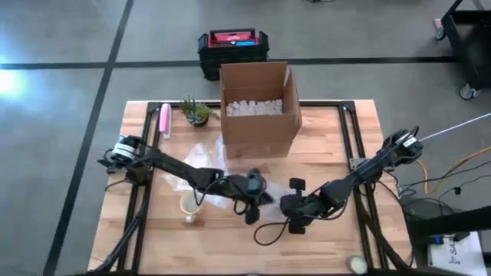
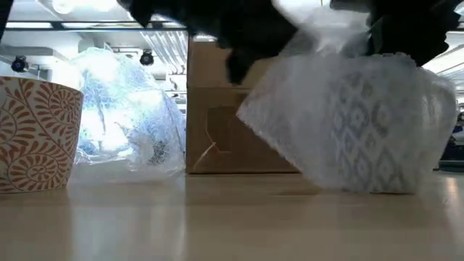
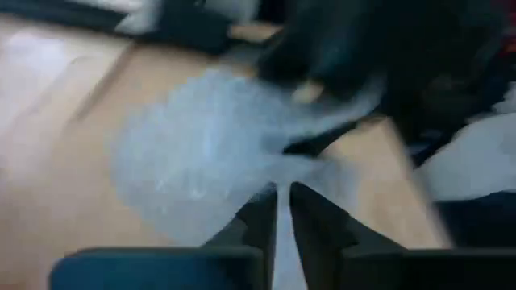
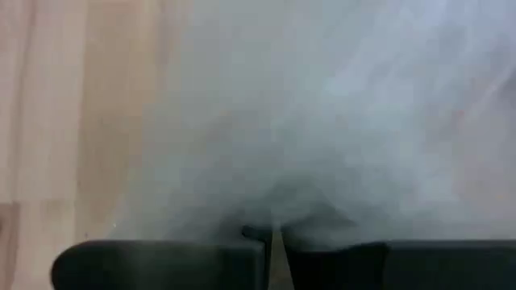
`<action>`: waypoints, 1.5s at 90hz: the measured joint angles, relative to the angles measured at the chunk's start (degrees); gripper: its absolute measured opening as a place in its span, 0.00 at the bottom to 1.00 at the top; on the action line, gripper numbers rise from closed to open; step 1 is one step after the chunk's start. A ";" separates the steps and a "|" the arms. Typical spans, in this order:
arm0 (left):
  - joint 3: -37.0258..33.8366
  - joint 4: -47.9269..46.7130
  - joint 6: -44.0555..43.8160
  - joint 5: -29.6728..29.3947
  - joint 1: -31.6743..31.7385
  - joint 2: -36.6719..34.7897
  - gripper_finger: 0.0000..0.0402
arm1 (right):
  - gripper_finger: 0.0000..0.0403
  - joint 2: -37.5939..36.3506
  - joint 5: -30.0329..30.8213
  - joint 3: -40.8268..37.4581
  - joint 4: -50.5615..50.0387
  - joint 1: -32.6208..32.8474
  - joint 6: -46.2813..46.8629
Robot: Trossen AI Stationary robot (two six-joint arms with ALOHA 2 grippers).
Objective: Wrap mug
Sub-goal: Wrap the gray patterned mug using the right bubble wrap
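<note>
- the wrapped mug (image 2: 377, 127) stands on the table near its front middle; in the low view it shows as a patterned cup seen dimly through a cloudy layer of bubble wrap (image 2: 290, 119), and its top is cut off by dark arm parts.
- from above, that mug is hidden almost wholly under the two grippers and the wrap, so its outline cannot be made out there.
- left gripper (image 1: 251, 201): in its wrist view the two fingers (image 3: 256, 225) stand nearly together with a thin strip of wrap pinched between them; the sheet fans out ahead of them over the wood.
- right gripper (image 1: 290, 205): its fingers (image 4: 256, 235) are closed to a hairline gap, pressed right against the wrap, which fills nearly the whole wrist view; whether any film lies between them is hard to tell.
- the two grippers sit close together at the table's (image 1: 330, 138) front centre, just in front of the cardboard box (image 1: 259, 107).
- a second, bare mug (image 2: 36, 134) with an orange leaf pattern stands apart on the left arm's side; its edge is cut off in the low view.
- a loose heap of clear wrap (image 2: 127, 109) lies between that mug and the box.
- a small plant (image 1: 197, 112) and a pink item (image 1: 164, 120) lie at the far left of the table.
</note>
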 joint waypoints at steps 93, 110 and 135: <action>22.02 -26.69 1.10 5.39 -0.37 12.55 0.00 | 0.02 -0.44 -7.97 2.95 -4.55 -0.98 -3.33; 22.04 -31.29 1.60 4.38 -0.24 11.20 0.00 | 0.02 -0.44 -7.15 2.75 -3.29 -1.16 -3.17; 22.85 -30.86 1.40 3.88 -0.09 5.76 0.00 | 0.02 0.24 -8.45 2.14 -11.16 -0.87 0.53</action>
